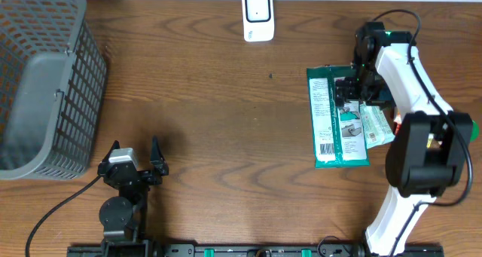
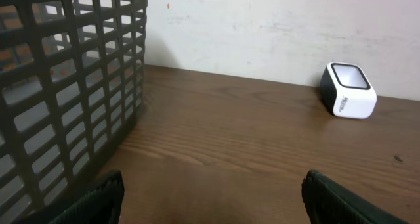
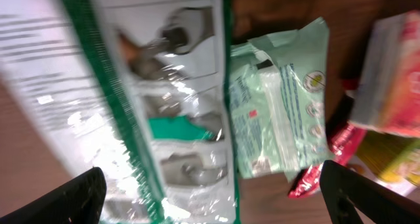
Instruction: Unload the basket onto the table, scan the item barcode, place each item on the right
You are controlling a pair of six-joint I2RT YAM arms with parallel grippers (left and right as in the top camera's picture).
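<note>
Packet (image 1: 328, 129) lies flat on the desk (image 1: 226, 121), well right of the scanner (image 1: 257, 16), under your right tool (image 1: 351, 91), which gapes wide and empty, so pinch an edge clear of the barcode (image 1: 325, 147); your left tool (image 1: 135, 153) gapes empty too.

Green-bordered white packet (image 1: 337, 118); grey mesh basket (image 1: 45, 76); brown wood-grain table (image 1: 218, 129).

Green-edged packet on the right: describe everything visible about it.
The packet is a flat, glossy plastic pouch, white with green borders, printed text and product pictures. It lies on the wooden table, its barcode showing at its near left corner. A pale green pack lies against its right edge. The open right claw hovers above it.
</note>
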